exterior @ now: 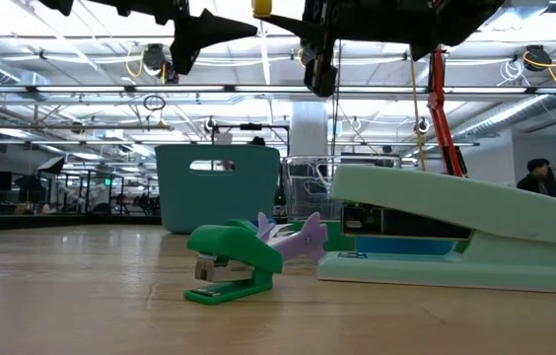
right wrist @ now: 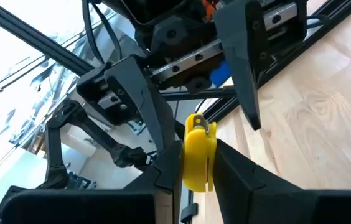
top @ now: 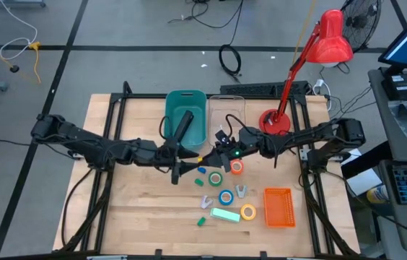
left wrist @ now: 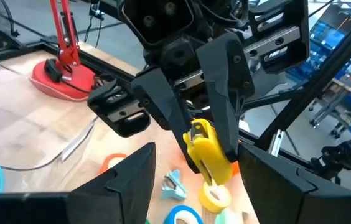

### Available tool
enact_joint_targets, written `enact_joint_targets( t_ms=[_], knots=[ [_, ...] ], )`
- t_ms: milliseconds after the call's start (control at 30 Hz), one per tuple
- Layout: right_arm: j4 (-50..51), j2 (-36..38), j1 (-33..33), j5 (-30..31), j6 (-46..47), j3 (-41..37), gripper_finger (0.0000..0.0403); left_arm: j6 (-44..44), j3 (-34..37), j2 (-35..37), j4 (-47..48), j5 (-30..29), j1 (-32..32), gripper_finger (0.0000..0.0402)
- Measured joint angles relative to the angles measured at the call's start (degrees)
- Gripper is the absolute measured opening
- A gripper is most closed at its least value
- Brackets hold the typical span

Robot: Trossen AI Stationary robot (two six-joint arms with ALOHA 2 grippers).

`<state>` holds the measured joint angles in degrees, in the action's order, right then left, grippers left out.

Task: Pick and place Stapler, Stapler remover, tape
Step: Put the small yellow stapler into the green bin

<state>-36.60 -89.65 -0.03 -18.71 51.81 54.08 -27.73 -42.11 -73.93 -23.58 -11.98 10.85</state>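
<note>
1. At the near edge of the table, a small green stapler lies just beside a mint-green stapler. A purple staple remover sits close behind them.
2. Further in, the four tape rolls lie flat on the wood in a loose diagonal. The yellow tape is nearest, then the blue tape, the green tape and the orange-red tape. An orange basket stands just beside the yellow roll.
3. Above mid-table the two arms meet, raised clear of the surface.
4. The right gripper has its jaws clamped on a small yellow Stapler, which is held in the air.
5. The left gripper faces it with jaws apart, one finger on each side of the yellow piece. Contact with the piece cannot be told.
6. Behind the grippers stands a teal bin. The slanted black bar above it is part of the left gripper.
7. A clear container stands just beside the bin.
8. A red desk lamp has its base at the far right of the table.
</note>
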Motion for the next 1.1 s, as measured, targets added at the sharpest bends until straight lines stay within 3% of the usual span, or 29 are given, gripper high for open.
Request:
enact_joint_targets(
  t_ms=[1100],
  knots=[
    [-3.0, 0.0, -1.1, -0.7, 1.7, -0.1, 0.0059, -4.8, 0.1, -2.3, -2.1, 3.4, -1.4, 0.0227]
  ],
)
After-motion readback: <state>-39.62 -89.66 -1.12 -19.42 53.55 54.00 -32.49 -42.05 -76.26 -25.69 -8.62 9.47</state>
